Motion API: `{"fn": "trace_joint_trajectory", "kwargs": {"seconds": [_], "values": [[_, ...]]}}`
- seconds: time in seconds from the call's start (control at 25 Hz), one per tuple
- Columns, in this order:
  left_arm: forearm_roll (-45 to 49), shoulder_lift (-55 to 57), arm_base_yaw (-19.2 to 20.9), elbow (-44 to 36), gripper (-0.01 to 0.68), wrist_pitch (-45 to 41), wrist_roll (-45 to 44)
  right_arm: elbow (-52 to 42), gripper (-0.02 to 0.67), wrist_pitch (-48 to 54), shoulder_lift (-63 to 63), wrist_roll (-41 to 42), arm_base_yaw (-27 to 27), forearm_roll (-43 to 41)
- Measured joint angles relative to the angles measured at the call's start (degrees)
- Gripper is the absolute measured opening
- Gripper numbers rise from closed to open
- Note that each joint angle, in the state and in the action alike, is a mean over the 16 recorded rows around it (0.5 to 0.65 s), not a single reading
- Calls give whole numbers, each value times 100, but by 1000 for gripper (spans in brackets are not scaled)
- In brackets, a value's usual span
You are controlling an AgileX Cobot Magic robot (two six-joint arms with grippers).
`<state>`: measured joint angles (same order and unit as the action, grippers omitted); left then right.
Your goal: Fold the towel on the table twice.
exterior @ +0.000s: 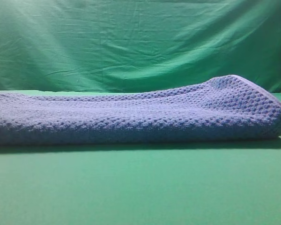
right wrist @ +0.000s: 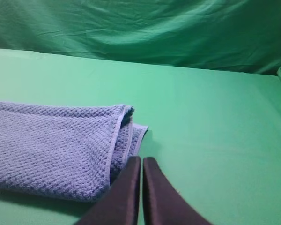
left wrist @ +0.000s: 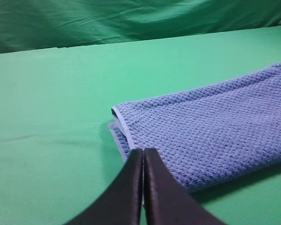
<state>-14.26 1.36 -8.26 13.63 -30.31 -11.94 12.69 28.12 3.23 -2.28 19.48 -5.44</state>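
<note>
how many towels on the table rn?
1. A single folded blue-grey towel lies on the green table, between the shut left gripper and right gripper. Nothing suggests another, though its folded layers could hide one.

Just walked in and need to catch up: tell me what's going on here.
A two-armed robot is working on a blue-grey waffle-knit towel lying on the green table. The towel already lies folded, with layered hems showing at both ends. Neither arm holds it: the left gripper and the right gripper each sit at one end, jaws shut with nothing between them.
</note>
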Motion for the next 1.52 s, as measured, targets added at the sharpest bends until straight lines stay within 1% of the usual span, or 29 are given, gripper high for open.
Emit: {"fn": "trace_joint_trajectory", "kwargs": {"seconds": [0.32, 0.52, 0.8, 1.04, 1.24, 1.52], "values": [[38, 0, 0, -71, 0, 47, 0, -153, 0, -68, 0, 0, 0, -13], [293, 0, 1, -156, 0, 59, -1, -374, 0, -111, 0, 0, 0, -135], [689, -7, 5, -582, 0, 131, -12, -925, 0, -359, 0, 1, 0, -349], [912, -17, 9, -1045, 0, 300, -97, -1325, 0, -595, 0, 3, 0, -376], [900, -25, 10, -1292, 0, 464, -300, -1414, 0, -709, 0, 5, 0, -253], [889, -26, 10, -1372, 0, 612, -605, -1416, 0, -720, 0, 5, 0, -112]]}}
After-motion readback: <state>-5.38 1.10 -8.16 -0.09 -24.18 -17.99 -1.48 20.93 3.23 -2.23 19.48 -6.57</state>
